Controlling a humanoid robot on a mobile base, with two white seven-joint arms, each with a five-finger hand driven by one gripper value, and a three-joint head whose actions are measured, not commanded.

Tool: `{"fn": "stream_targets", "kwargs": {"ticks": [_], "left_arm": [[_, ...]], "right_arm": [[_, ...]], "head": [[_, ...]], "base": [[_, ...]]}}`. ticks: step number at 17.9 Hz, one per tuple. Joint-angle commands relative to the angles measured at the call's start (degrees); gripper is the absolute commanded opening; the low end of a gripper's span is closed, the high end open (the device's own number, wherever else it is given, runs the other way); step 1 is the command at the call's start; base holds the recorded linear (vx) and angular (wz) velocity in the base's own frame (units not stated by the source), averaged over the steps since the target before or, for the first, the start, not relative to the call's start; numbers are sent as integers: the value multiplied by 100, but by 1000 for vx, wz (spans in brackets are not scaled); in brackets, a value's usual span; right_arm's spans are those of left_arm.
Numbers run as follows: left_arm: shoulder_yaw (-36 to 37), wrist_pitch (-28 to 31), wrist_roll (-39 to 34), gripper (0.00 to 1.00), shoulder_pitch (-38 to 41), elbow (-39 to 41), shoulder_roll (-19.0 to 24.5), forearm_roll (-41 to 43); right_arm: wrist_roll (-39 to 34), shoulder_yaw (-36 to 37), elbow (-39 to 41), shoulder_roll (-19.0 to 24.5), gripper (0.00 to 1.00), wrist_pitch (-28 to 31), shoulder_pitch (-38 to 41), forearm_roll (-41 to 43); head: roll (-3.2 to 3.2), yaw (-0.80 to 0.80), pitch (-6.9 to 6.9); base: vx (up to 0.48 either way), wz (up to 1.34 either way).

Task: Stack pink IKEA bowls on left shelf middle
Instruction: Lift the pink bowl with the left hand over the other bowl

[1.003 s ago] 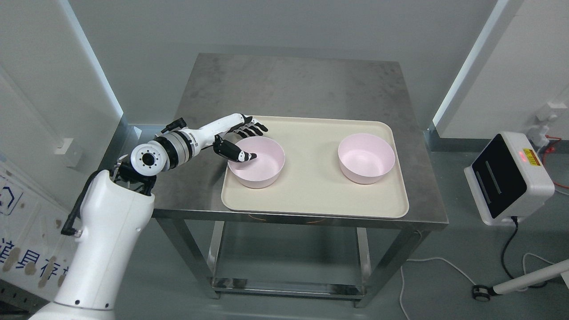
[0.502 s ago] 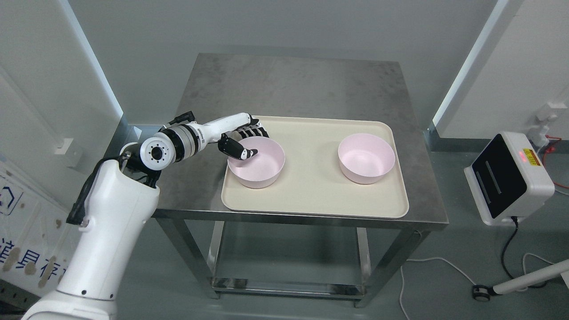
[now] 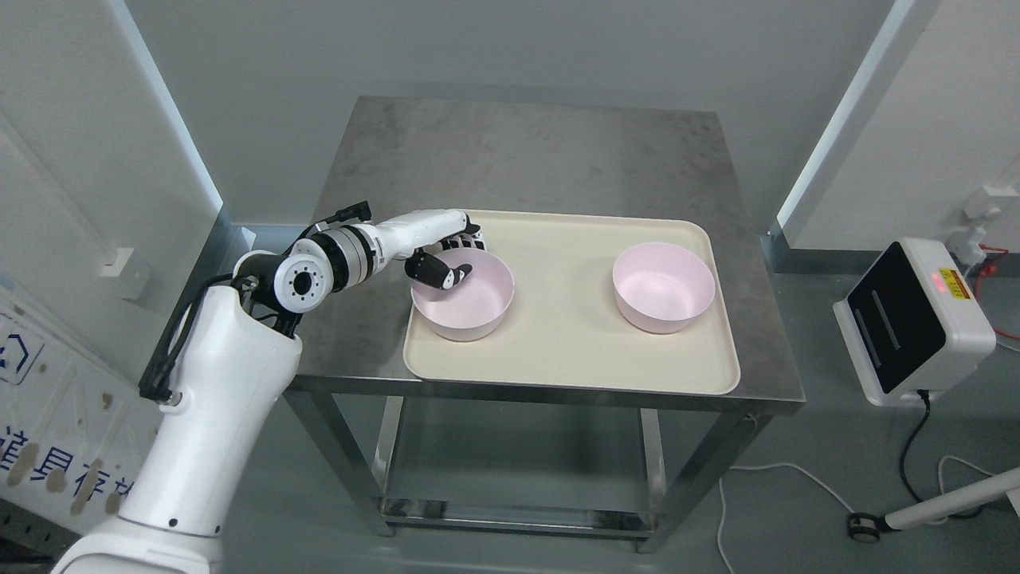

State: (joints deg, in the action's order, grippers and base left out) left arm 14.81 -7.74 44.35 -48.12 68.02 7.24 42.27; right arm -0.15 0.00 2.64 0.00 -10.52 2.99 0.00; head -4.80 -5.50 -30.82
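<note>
A steel table (image 3: pixel 510 151) carries 1 cream tray (image 3: pixel 570 351), set against the table's front edge and reaching toward its right edge. 2 pink bowls stand upright on the tray, well apart. The left bowl (image 3: pixel 470 307) sits in the tray's left half, close to its left rim; the right bowl (image 3: pixel 665 291) sits in the tray's right half, close to its right rim. Both bowls are empty inside. The left arm enters from the lower left and reaches across the table's left edge. The left hand (image 3: pixel 442 255) is closed on the back-left rim of the left bowl: the thumb (image 3: pixel 446 275) lies inside the wall, and the fingers (image 3: pixel 470 237) curl down behind it on the outside. The left bowl still rests on the tray. The right bowl is untouched. A lower crossbar (image 3: pixel 510 502) shows under the tabletop. On the floor off the table's right side stands a white device (image 3: pixel 912 319) with a black face and a cable.
</note>
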Motion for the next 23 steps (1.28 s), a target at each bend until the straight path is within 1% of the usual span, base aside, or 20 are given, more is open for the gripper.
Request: {"fn": "stream_targets", "kwargs": {"ticks": [1, 2, 4, 7, 9, 10, 11, 12, 13, 15, 16, 17, 18, 20, 23], "left_arm": [[-92, -70, -6, 1, -30, -114, -275, 238], [-127, -70, -14, 0, -74, -114, -328, 229], [-328, -70, -6, 0, -319, -70, -582, 185], [-470, -52, 64, 1, -854, 0, -624, 132], [-217, -8, 74, 1, -1268, 9, -624, -156], [176, 35, 65, 1, -1392, 9, -624, -471], [755, 131, 39, 2, -1445, 9, -624, -848], [1152, 150, 12, 2, -1454, 26, -624, -1026], [1765, 150, -5, 2, -1489, 35, -624, -1185], [2611, 168, -49, 2, -1577, 1, -624, -1335], [3050, 176, -180, 2, -1699, -26, -624, -1397], [3420, 203, -521, 2, -1883, -52, -624, -1502], [3711, 281, -1055, 2, -2137, -157, -624, -1720], [4037, 387, -1821, 2, -2438, -246, -624, -2107], [4424, 379, -2018, 2, -2448, -412, -624, -2153]], "right_arm": [[-3, 61, 0, -100, 100, -12, 0, -44], [-3, 61, 0, -100, 100, -12, 0, -44], [-3, 53, 0, -100, 100, -12, 0, -44], [-3, 53, 0, -100, 100, -12, 0, -44], [-3, 53, 0, -100, 100, -12, 0, -44], [-3, 53, 0, -100, 100, -12, 0, -44], [-3, 61, 0, -100, 100, -12, 0, -44], [-3, 53, 0, -100, 100, -12, 0, -44], [-3, 61, 0, -100, 100, -12, 0, -44], [-3, 53, 0, -100, 100, -12, 0, -44], [-3, 53, 0, -100, 100, -12, 0, -44], [-3, 61, 0, -100, 100, -12, 0, -44], [-3, 53, 0, -100, 100, -12, 0, -44], [-3, 53, 0, -100, 100, -12, 0, -44], [-3, 53, 0, -100, 100, -12, 0, -44]], "head": [[0, 0, 0], [0, 0, 0], [0, 0, 0], [0, 0, 0], [0, 0, 0], [0, 0, 0], [0, 0, 0], [0, 0, 0], [0, 0, 0], [0, 0, 0], [0, 0, 0], [0, 0, 0], [0, 0, 0], [0, 0, 0], [0, 0, 0]], "base": [[0, 0], [0, 0], [0, 0], [0, -6], [-1, -9], [0, 0], [0, 0], [0, 0], [0, 0], [0, 0], [0, 0], [0, 0], [0, 0], [0, 0], [0, 0]]}}
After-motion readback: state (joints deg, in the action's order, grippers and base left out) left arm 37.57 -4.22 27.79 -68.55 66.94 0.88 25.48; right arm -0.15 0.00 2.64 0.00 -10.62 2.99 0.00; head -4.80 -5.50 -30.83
